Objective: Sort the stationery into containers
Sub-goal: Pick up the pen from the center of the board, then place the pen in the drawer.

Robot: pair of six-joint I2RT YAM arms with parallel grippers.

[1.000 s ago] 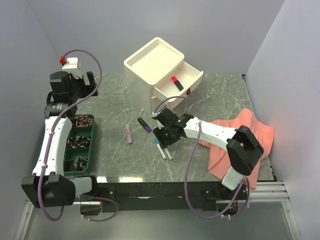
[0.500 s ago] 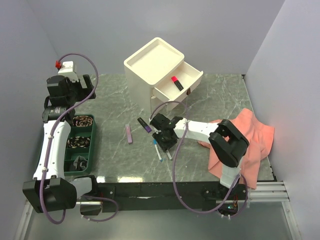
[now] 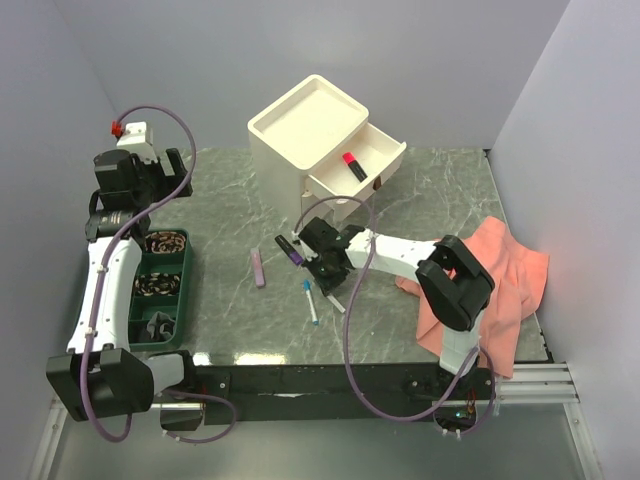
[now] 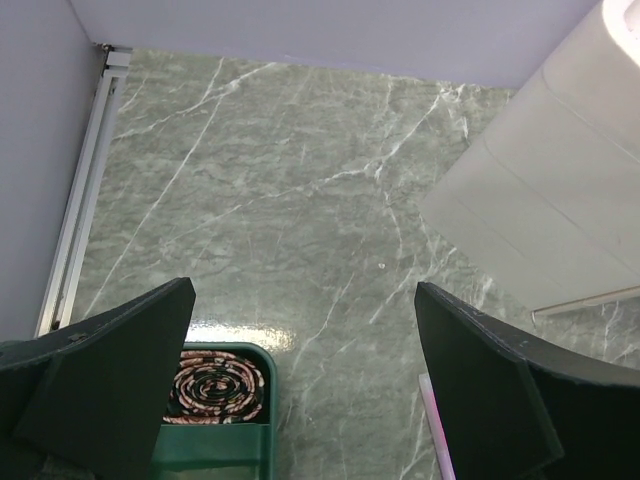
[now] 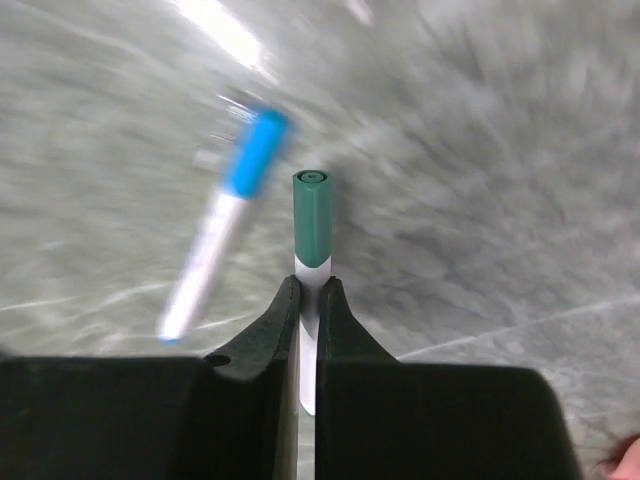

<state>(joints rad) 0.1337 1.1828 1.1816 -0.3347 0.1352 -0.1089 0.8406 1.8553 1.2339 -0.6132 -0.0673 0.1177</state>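
My right gripper (image 3: 326, 266) (image 5: 308, 298) is shut on a white pen with a green cap (image 5: 312, 222), whose cap sticks out past the fingertips. A blue-capped white pen (image 3: 311, 301) (image 5: 228, 232) lies on the table just left of it. A purple highlighter (image 3: 291, 249) and a lilac highlighter (image 3: 259, 268) lie further left. The cream drawer box (image 3: 303, 124) stands at the back with one drawer (image 3: 388, 156) pulled out, and a red-and-black marker (image 3: 353, 166) lies in it. My left gripper (image 3: 148, 168) (image 4: 300, 400) hangs open and empty over the far left.
A green tray (image 3: 184, 290) (image 4: 215, 440) with coiled bands stands along the left edge. A salmon-pink cloth (image 3: 500, 280) lies at the right under my right arm. The box's side (image 4: 540, 200) fills the right of the left wrist view.
My right gripper has shut on the green-capped pen and shifted a little toward the back left. The blue-capped pen stays on the table. The left arm has barely moved.
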